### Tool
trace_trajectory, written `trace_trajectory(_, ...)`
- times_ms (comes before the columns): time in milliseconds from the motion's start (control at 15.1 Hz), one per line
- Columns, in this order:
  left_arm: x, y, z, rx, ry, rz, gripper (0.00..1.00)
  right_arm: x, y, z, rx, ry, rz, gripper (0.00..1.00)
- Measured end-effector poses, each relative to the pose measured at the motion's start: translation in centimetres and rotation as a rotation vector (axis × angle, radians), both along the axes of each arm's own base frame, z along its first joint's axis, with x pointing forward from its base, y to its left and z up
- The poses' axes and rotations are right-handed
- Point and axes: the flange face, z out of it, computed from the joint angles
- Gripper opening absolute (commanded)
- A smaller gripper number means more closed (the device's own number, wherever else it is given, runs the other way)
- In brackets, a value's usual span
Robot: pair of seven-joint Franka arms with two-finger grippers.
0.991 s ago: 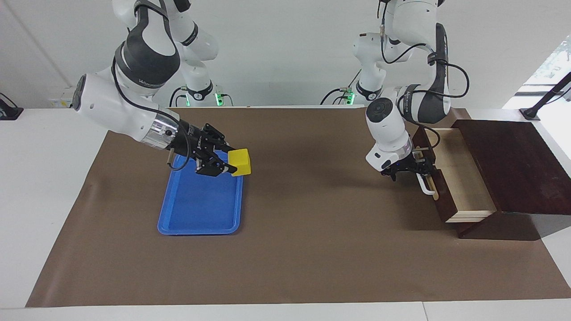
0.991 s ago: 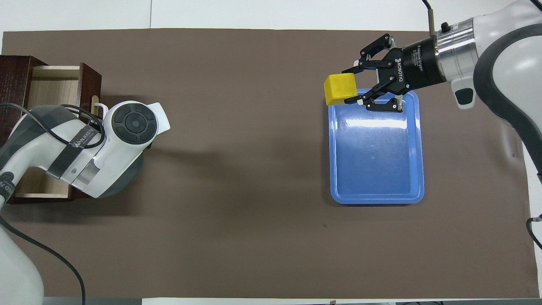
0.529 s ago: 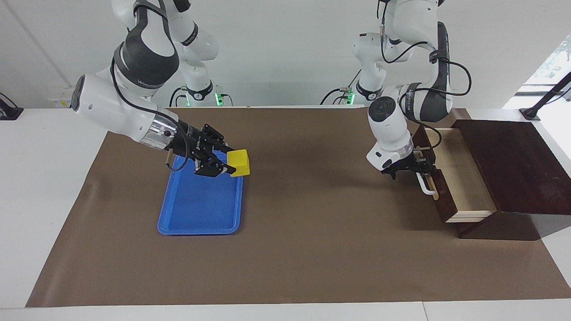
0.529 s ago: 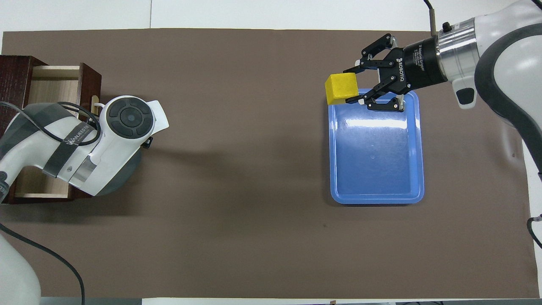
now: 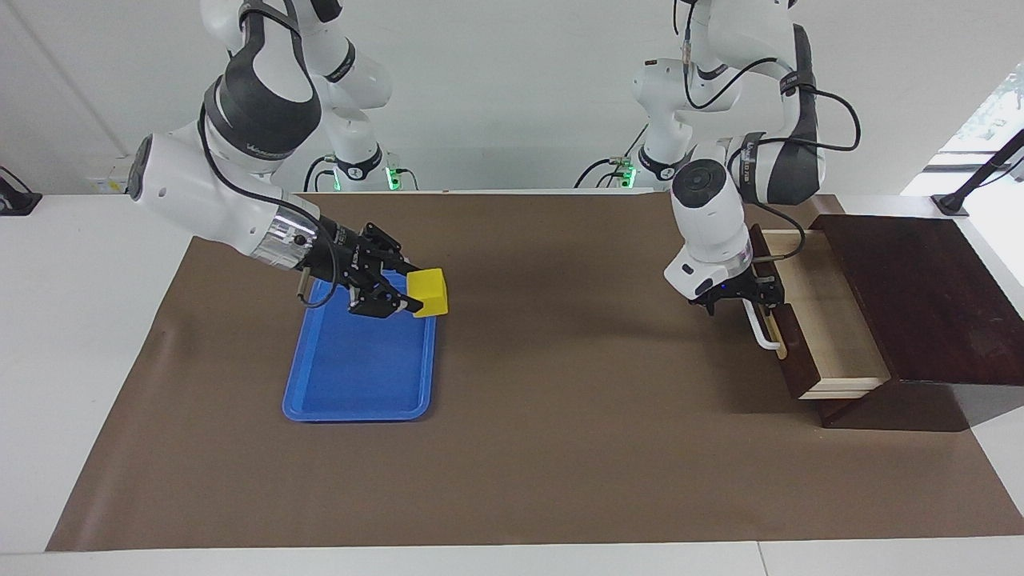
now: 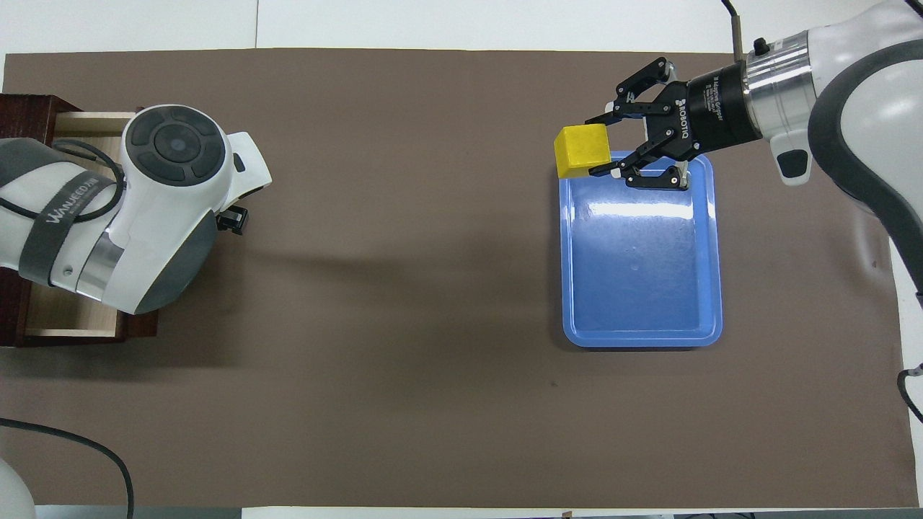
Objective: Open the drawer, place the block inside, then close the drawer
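The drawer (image 5: 824, 320) is sitting pulled out of its dark brown box (image 5: 920, 296) at the left arm's end of the tabletop (image 5: 560, 464), so its pale wood inside is showing and nothing is lying in the part that can be seen. That means 1 step of the task is looking done. The left gripper (image 5: 740, 296) is hanging just beside the white handle (image 5: 762, 330), with its fingers spread wide and holding nothing. The right gripper (image 5: 404, 290) is closing its fingers tight on the block (image 5: 429, 293), which is up in the air over the edge of the blue tray (image 5: 352, 384), at the tray's end farther from the robots. The block is well apart from the drawer. So 2 steps are looking left to do: the block needs carrying across to the drawer and dropping inside, and then the drawer needs pushing shut.
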Motion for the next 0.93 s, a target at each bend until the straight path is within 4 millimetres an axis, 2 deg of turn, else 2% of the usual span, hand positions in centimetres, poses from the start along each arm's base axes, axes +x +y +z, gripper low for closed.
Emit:
trace_trajectory(132,0.1,-0.4,2.6,-0.070,-0.013,0.085,1.00,0.0,0.0,0.0,0.000,0.000,0.000,0.00)
trace_trajectory(264,0.1,-1.1,4.6,-0.154,-0.056,0.242,1.00,0.0,0.0,0.0,0.000,0.000,0.000,0.00)
trace_trajectory(529,-1.1,-4.8,5.4,-0.288,-0.112,0.652,1.00,-0.1,0.6,0.0,0.001,0.008,0.002,0.00)
trace_trajectory(727,-2.2,-8.1,6.1,-0.358,-0.121,0.910,1.00,-0.6,3.5,0.1,-0.001,0.029,0.008,0.00)
trace_trajectory(925,-2.5,-9.9,7.4,-0.413,-0.136,1.219,1.00,-1.1,6.6,0.1,-0.004,0.033,0.006,0.00)
